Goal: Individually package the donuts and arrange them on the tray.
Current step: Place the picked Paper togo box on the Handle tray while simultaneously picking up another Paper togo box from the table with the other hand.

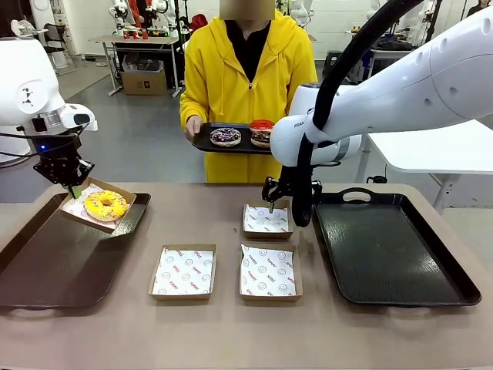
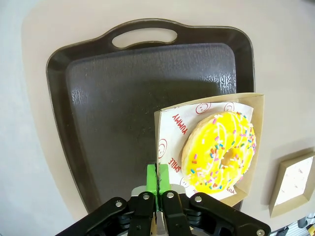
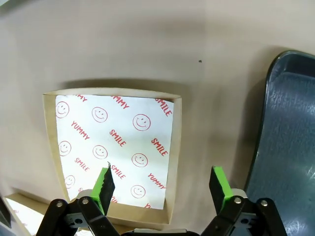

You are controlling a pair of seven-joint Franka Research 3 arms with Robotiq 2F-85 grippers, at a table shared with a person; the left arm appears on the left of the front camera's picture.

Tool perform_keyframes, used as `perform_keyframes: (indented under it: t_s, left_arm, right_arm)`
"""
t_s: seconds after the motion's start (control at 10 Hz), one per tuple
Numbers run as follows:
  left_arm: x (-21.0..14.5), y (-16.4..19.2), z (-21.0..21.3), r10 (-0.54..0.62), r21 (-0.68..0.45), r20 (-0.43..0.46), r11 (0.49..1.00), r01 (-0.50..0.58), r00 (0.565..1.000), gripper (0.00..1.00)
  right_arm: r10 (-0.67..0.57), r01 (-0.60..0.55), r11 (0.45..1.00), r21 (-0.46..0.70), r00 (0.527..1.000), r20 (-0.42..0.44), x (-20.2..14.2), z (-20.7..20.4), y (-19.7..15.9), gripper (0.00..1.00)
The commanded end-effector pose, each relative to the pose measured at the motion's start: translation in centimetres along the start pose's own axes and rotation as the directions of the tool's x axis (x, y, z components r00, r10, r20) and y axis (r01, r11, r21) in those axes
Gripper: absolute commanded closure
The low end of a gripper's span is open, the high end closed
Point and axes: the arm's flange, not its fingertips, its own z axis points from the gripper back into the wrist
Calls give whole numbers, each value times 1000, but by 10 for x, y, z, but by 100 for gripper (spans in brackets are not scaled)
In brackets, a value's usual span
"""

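A yellow-iced donut (image 1: 105,205) (image 2: 219,150) lies in a paper-lined cardboard box (image 1: 83,210) (image 2: 206,110). My left gripper (image 1: 72,190) (image 2: 157,183) is shut on that box's edge and holds it tilted over the far part of the left tray (image 1: 54,266) (image 2: 123,93). My right gripper (image 1: 271,205) (image 3: 162,183) hangs open just above an empty box (image 1: 266,220) (image 3: 115,142). Across the table, a person holds a small black tray (image 1: 206,144) with a purple-dark donut (image 1: 225,136), a red-iced donut (image 1: 262,124) and a brown one (image 1: 260,139).
Two more empty lined boxes (image 1: 182,271) (image 1: 267,271) sit in the near middle of the table. A large black tray (image 1: 393,250) (image 3: 290,142) lies at the right, close beside my right gripper. The right arm's cable hangs just left of that tray.
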Motion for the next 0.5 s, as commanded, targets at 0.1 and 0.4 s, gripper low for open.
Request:
perform_keyframes:
  t_s: [0.1, 0.4]
  left_arm:
    - [-1, 0, 5, 1, 0, 9, 1000, -1, 1000, 99]
    - [0, 0, 3, 0, 0, 5, 1000, 0, 1000, 99]
  right_arm:
    - [14, -14, 1000, 13, 1000, -1, 0, 1, 0, 0]
    - [3, -3, 1000, 1, 1000, 0, 0, 0, 1, 0]
